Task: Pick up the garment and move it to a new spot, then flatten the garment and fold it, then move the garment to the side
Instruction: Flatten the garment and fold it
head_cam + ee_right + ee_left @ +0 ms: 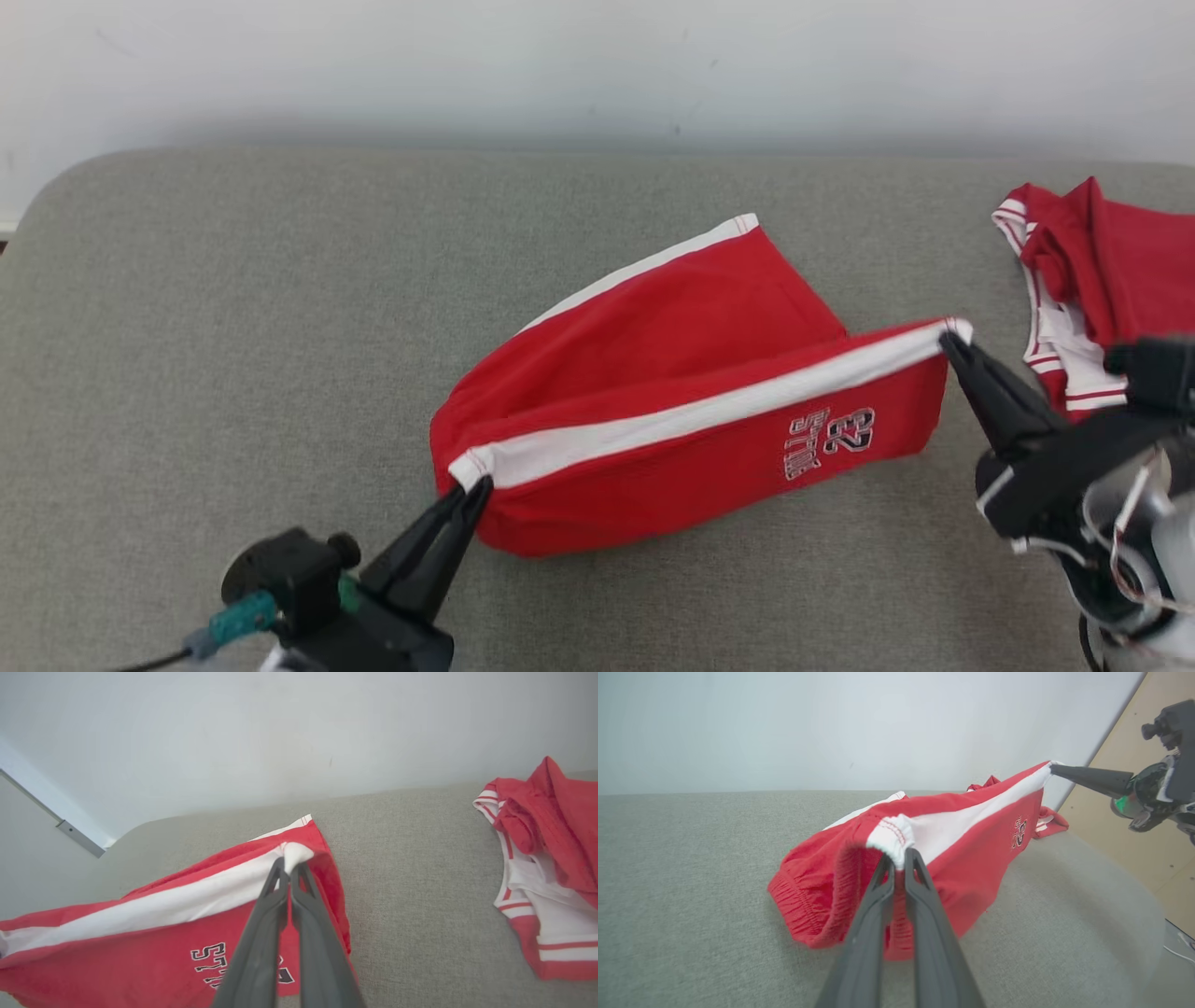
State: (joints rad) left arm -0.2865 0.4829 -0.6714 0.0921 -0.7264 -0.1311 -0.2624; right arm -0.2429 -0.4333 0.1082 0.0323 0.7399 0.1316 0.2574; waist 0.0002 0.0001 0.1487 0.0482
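**Operator:** Report the state of each hand.

**Technician:** The left hand (476, 487) is closed. Its two dark fingers pinch the waistband end of the white stripe (709, 406) on the red shorts (691, 355). The right hand (948, 338) is also closed, and pinches the leg-hem end of the same stripe.

**Operator:** Location of the shorts?

**Technician:** They are near the middle of the grey padded surface (233, 327). The striped edge is raised and pulled into a straight line between the two hands. The cloth below it hangs down, with the printed lettering (831, 439) facing the robot. The gathered elastic waistband (794, 900) sags onto the surface at the left end. The far leg lies flat toward the wall (560, 65), with its own white stripe along the far edge.

**Operator:** Other items nearby?

**Technician:** A second red-and-white garment (1111, 271) lies crumpled at the right end of the surface, just beyond the right hand. In the right wrist view, a strip of bare grey cloth separates it from the shorts, so the two do not touch.

**Operator:** Obstructions?

**Technician:** The second garment occupies the right end of the surface. The left wrist view shows a tan panel (1148, 826) past the rounded right edge.
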